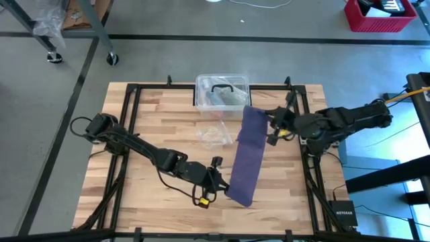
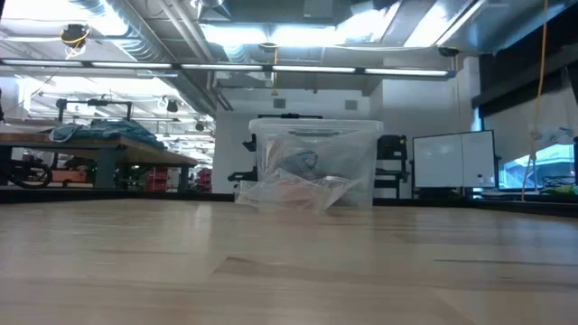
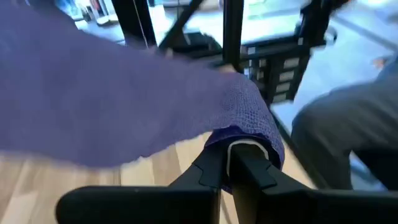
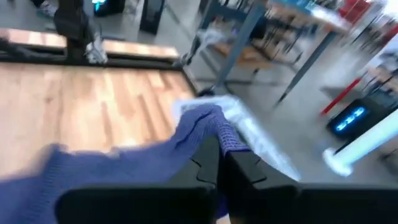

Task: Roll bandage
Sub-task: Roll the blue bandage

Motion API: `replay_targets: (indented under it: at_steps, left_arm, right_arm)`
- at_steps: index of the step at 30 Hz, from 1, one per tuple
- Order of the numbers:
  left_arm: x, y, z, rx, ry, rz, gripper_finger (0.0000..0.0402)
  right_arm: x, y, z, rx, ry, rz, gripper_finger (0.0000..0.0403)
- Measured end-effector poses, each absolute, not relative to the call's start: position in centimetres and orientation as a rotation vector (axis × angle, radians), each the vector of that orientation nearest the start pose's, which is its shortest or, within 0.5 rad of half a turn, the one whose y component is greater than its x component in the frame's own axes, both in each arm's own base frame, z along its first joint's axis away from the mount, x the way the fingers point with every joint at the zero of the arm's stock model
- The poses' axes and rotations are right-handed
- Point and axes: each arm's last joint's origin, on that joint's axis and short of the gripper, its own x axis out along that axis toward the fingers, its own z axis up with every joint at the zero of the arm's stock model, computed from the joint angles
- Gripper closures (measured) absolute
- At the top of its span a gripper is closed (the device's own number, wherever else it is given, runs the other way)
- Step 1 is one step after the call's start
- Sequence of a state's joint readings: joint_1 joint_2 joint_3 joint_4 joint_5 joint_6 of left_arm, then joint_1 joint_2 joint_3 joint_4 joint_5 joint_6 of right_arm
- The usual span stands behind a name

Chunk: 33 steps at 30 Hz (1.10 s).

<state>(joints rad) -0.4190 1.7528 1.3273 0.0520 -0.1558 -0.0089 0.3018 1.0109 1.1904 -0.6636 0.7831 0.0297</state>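
The bandage [image 1: 247, 156] stretches between both grippers: left gripper [image 1: 224, 187] and right gripper [image 1: 270, 124] each pinch one end tightly.

A bare wooden counter [image 2: 289, 271] fills the lower half of the low view. At its far edge stands 1 clear plastic box [image 2: 316, 162], with a crinkled clear wrapper [image 2: 289, 192] touching its front. Behind them are workbenches [image 2: 99, 149] and ceiling lights [image 2: 271, 68].
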Motion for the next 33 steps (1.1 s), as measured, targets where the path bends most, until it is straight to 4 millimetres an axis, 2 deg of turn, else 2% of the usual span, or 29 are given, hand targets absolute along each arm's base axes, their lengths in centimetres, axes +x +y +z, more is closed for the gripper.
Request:
replay_targets:
  at_steps: [4,9,12,16,19,23,33]
  left_arm:
    - [36.7,-16.6,28.5,0.061,0.365,-0.285,0.0391]
    - [36.0,-16.9,29.2,0.01,0.374,-0.314,0.0391]
    - [36.0,-16.8,29.3,-0.005,0.379,-0.305,0.0391]
    - [36.1,-16.5,29.2,-0.021,0.384,-0.291,0.0391]
    - [36.3,-16.1,29.2,-0.08,0.393,-0.27,0.0391]
    - [36.3,-16.2,29.2,-0.085,0.393,-0.268,0.0391]
    - [36.1,-16.4,29.2,-0.043,0.383,-0.244,0.0391]
  right_arm:
    - [19.4,3.0,37.8,-0.167,0.498,-0.449,0.0338]
    - [20.1,2.7,36.3,-0.167,0.621,-0.467,0.0244]
    - [20.0,2.7,36.3,-0.169,0.635,-0.46,0.0193]
    - [19.5,2.9,37.3,-0.075,0.647,-0.338,0.0146]
    - [19.1,3.2,38.1,0.043,0.658,-0.24,0.0128]
    - [18.9,3.5,38.0,0.128,0.714,-0.14,0.0121]
    - [17.5,5.1,37.1,0.113,0.861,-0.061,0.0129]
